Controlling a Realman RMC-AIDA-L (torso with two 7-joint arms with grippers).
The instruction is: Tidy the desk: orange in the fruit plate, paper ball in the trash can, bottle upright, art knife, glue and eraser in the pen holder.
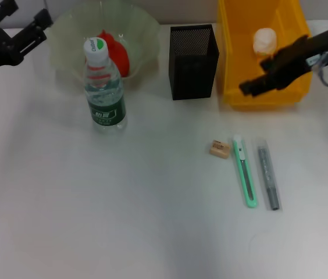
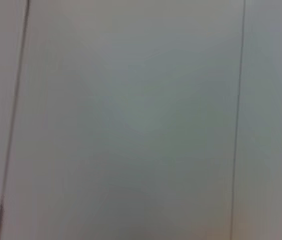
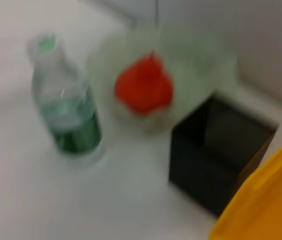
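The orange (image 1: 117, 53) lies in the pale green fruit plate (image 1: 146, 29) at the back left. In front of the plate the bottle (image 1: 104, 90) stands upright. The paper ball (image 1: 264, 40) rests inside the yellow trash can (image 1: 234, 70). My right gripper (image 1: 253, 77) hovers over the can's front wall, open and empty. The black mesh pen holder (image 1: 193, 61) stands between plate and can. The eraser (image 1: 220, 149), art knife (image 1: 244, 172) and glue (image 1: 268, 177) lie side by side on the desk (image 1: 123, 221). My left gripper (image 1: 30, 11) is open at the back left, beside the plate.
The right wrist view shows the bottle (image 3: 70, 112), orange (image 3: 143, 89), fruit plate (image 3: 206, 65), pen holder (image 3: 216, 160) and a corner of the trash can (image 3: 268, 210). The left wrist view shows only a plain pale surface.
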